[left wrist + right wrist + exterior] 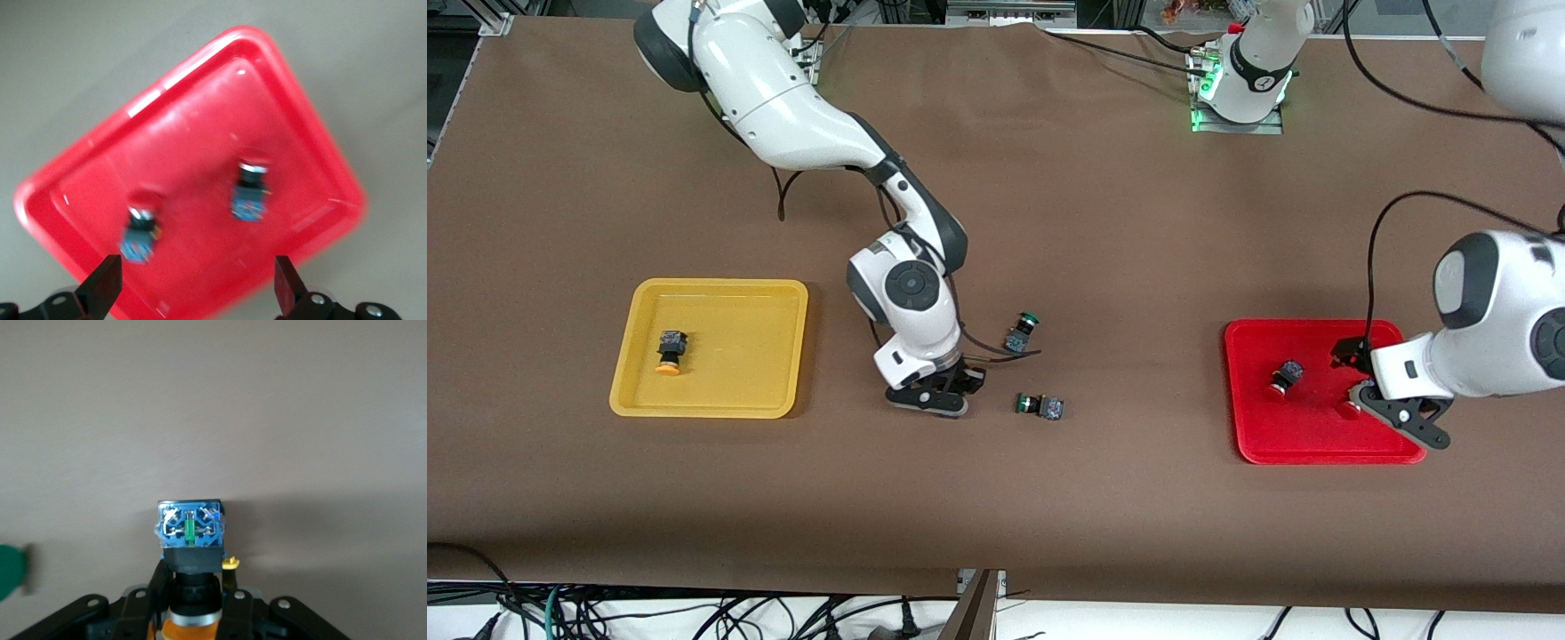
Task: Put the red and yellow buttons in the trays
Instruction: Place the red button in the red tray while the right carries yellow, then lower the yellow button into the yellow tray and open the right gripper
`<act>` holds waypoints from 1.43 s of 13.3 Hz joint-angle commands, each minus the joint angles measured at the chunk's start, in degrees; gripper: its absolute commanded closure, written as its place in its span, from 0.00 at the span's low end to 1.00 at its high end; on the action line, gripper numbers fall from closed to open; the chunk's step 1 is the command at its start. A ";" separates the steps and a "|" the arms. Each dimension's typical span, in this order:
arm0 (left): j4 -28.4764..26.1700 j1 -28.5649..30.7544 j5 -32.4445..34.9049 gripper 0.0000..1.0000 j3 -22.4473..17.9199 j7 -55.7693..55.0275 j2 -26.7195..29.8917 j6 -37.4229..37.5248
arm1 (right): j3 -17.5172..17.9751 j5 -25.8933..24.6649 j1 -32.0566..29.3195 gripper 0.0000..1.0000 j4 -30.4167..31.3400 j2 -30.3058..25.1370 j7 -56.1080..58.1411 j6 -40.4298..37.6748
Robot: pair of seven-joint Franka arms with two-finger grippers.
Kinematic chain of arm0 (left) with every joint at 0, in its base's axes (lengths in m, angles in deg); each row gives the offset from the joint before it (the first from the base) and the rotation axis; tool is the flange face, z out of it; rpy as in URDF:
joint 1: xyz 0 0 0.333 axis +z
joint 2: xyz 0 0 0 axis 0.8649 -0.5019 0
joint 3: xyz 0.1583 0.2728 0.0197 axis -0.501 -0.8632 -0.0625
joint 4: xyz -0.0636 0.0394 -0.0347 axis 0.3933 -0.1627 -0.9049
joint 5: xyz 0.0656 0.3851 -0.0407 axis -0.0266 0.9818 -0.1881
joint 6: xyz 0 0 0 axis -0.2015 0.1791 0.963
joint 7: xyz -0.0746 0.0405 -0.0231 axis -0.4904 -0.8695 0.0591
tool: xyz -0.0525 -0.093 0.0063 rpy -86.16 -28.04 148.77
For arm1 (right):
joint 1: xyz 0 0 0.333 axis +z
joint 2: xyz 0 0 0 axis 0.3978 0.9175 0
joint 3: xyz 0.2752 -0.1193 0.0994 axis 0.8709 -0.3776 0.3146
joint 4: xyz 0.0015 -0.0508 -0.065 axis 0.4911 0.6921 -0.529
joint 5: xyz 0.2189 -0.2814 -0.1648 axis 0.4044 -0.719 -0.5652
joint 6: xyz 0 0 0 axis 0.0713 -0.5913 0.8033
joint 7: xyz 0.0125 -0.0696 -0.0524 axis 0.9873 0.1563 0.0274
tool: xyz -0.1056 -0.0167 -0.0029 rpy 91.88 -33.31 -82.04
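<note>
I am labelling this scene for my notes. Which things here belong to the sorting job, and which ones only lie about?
Belonging to the job:
- yellow tray holding one yellow button
- red tray holding two red buttons
- second yellow button, gripped by the right gripper
- left gripper, open over the red tray

Lying about:
- two green buttons on the table

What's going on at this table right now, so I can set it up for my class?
Two robot arms are sorting small buttons by colour. The right gripper, down at mid-table, is shut on a yellow button; another yellow button lies in the yellow tray. The left gripper hangs open over the red tray, which holds two red buttons. Two green buttons lie on the table between the trays.
</note>
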 commanded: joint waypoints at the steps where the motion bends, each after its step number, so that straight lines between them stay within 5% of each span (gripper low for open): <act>1: -1.39 0.02 -2.34 0.00 1.21 -10.26 6.13 5.84 | 0.61 3.89 -4.95 1.00 2.40 -6.35 10.89 -10.53; 3: -1.30 0.02 -2.43 0.00 2.53 -17.99 10.52 10.15 | 0.17 8.82 -9.17 1.00 6.26 -10.65 19.51 -15.46; 7: 5.90 -1.64 -3.47 0.00 2.81 -20.32 13.96 18.08 | -3.34 9.10 -13.13 1.00 16.71 -19.96 28.42 -23.05; 8: 5.90 -4.79 -4.27 0.00 -0.25 -20.49 15.62 18.08 | -4.30 9.10 -14.10 1.00 19.87 -21.82 30.69 -22.27; 10: 4.42 -15.40 -9.69 0.00 -13.04 -24.16 20.01 17.82 | -6.59 9.19 -14.64 1.00 23.32 -23.06 34.22 -21.91; 13: -5.56 -23.70 -13.24 0.00 -24.69 -28.76 27.74 11.08 | -9.93 9.28 -15.16 1.00 30.34 -25.17 36.78 -18.41; 15: -13.93 -24.77 -13.15 0.00 -25.68 -28.66 32.67 6.76 | -11.95 9.71 -15.34 1.00 34.30 -25.35 36.78 -14.54; 19: -10.01 -24.86 -13.15 0.00 -25.07 -29.28 30.06 8.68 | -13.28 10.77 -15.60 1.00 40.03 -25.26 36.78 -6.89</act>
